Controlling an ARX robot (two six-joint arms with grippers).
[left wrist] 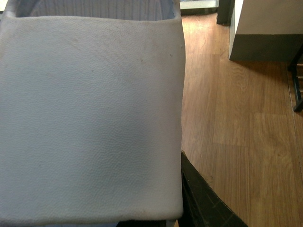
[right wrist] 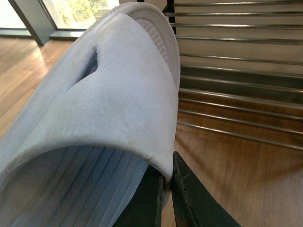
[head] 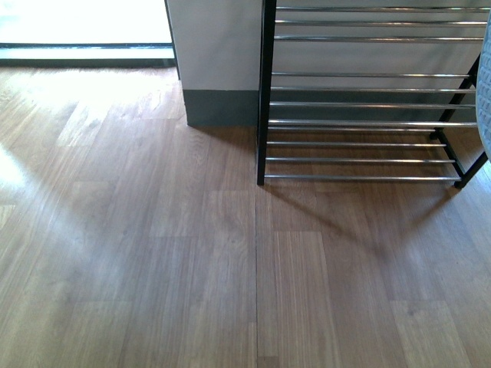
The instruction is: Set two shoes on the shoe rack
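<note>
Each of my grippers holds one pale blue slide. In the left wrist view the slide's strap [left wrist: 90,118] fills most of the picture, and my left gripper [left wrist: 182,184] is shut on its edge; only one black finger [left wrist: 203,201] shows. In the right wrist view my right gripper [right wrist: 166,189] pinches the strap edge of the other slide [right wrist: 118,94], which is held above the floor just in front of the shoe rack [right wrist: 236,85]. In the front view the shoe rack [head: 265,92] stands at the upper right, its chrome bars bare. A sliver of slide [head: 486,92] shows at the right edge.
A white pillar with a grey base [head: 219,69] stands just left of the rack. A bright glass door with a dark threshold [head: 84,52] is at the far left. Wooden floor [head: 153,253] spreads across the foreground.
</note>
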